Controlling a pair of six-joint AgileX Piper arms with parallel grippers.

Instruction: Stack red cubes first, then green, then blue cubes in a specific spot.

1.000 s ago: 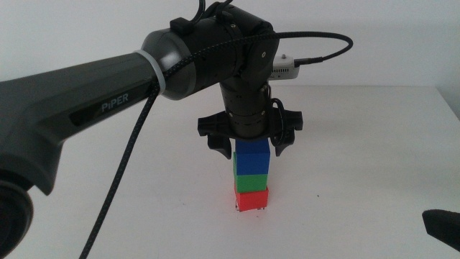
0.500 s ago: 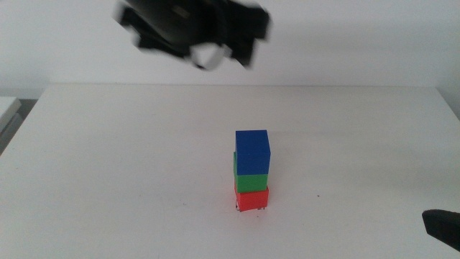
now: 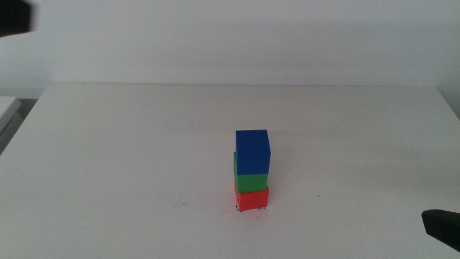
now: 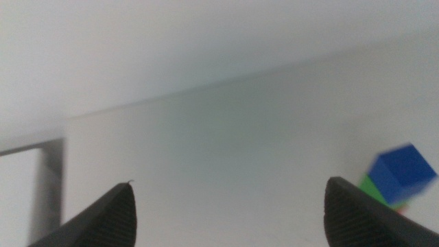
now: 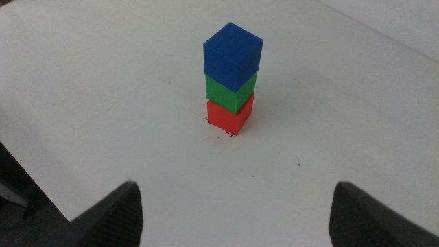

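A three-cube stack stands mid-table: the red cube (image 3: 251,199) at the bottom, the green cube (image 3: 251,182) on it, the blue cube (image 3: 251,150) on top, slightly askew. Tiny black corner marks of the specific spot (image 3: 238,209) peek out at the red cube's base. My left gripper (image 4: 230,182) is open and empty, high and well away from the stack; its wrist view catches the blue cube (image 4: 403,171) and a sliver of green (image 4: 374,189). My right gripper (image 5: 235,184) waits open near the table's front right, looking at the blue (image 5: 233,55), green (image 5: 231,92) and red (image 5: 231,116) cubes.
A lone black speck (image 3: 318,195) lies on the white tabletop right of the stack. The table's left edge (image 3: 21,108) borders a lower white surface. A dark blurred part of the left arm (image 3: 14,16) shows in the top left corner.
The left gripper let go of the blue cube, rose off the stack and swung up and away to the left, almost out of the middle view. The stack stayed standing.
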